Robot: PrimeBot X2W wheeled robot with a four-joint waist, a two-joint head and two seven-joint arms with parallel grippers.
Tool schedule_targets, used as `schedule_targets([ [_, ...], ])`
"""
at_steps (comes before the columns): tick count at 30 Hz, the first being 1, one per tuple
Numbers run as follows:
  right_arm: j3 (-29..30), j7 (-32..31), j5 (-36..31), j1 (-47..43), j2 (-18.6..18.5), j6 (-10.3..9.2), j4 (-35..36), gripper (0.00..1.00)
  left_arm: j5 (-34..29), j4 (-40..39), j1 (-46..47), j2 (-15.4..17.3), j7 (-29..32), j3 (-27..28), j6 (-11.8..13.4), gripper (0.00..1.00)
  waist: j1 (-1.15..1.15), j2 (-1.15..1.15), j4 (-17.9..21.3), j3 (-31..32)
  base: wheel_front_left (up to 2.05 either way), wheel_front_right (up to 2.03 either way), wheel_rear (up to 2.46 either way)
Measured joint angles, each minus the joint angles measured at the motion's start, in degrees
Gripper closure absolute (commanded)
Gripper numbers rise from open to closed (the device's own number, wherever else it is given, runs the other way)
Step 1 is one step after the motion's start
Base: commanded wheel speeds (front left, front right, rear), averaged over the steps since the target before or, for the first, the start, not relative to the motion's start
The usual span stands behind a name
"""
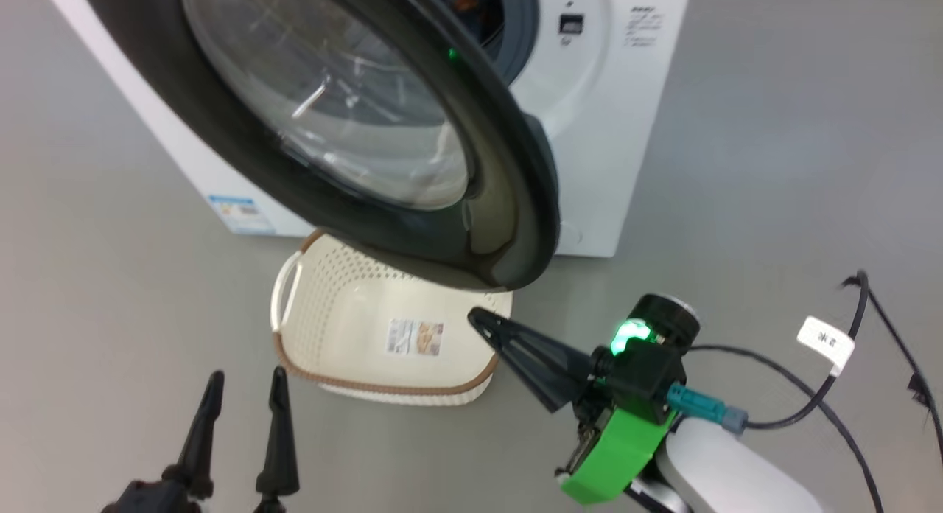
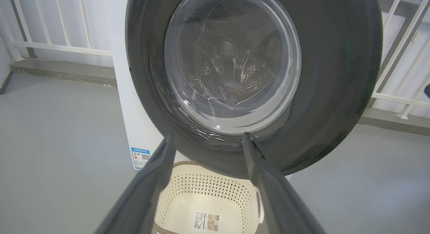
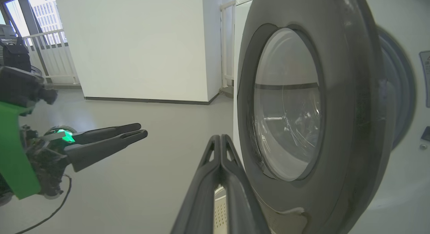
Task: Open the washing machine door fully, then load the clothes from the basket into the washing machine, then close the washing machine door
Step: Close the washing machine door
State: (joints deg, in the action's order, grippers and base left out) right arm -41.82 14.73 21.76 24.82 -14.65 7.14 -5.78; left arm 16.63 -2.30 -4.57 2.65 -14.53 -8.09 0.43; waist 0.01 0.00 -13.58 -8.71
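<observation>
The white washing machine has its door swung partway out, the black rim and glass bowl hanging over the basket. The cream basket stands bare on the floor, its label showing. A scrap of blue and orange clothes shows inside the drum, and again through the glass as clothes. My left gripper is open and holds nothing, near the basket's front left corner. Its fingers frame the door and basket. My right gripper is shut and holds nothing, its tip just under the door's lower edge. The right gripper sits beside the door.
A black cable with a white tag loops from my right gripper above the grey floor. White railings run behind the machine. A white wall stands beyond open floor. My left gripper reaches in at the left of the right wrist view.
</observation>
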Motion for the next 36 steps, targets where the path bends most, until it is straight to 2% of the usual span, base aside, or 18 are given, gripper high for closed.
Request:
schedule_targets([
  [14, 2.58, 0.00, 0.00, 9.38, -0.79, 0.00, -8.47, 1.00, 3.91, -0.09, 8.08, -0.52, -0.01, -6.16, 0.65, 0.00, 0.00, 0.00, -6.02, -10.97, 0.00, 0.00, 0.00],
  [20, 9.93, 0.00, -0.98, 12.41, 1.05, 0.00, -11.74, 1.00, 5.97, -0.27, 10.16, -0.67, -0.01, -8.06, 0.66, 0.00, 0.01, 0.00, -7.89, -14.55, 0.00, 0.00, 0.00],
  [30, 22.23, 0.00, -5.06, 13.84, 4.25, 0.29, -13.12, 1.00, 7.59, -0.44, 11.09, -0.70, -0.01, -9.12, 0.63, 0.00, 0.00, 0.00, -9.59, -18.18, 0.00, 0.00, 0.00],
  [36, 25.94, 0.00, -5.71, 17.57, 4.77, 0.29, -14.30, 1.00, 8.43, -0.45, 12.50, -0.74, -0.01, -10.17, 0.34, 0.00, 0.00, 0.00, -9.98, -20.07, 0.00, 0.00, 0.00],
])
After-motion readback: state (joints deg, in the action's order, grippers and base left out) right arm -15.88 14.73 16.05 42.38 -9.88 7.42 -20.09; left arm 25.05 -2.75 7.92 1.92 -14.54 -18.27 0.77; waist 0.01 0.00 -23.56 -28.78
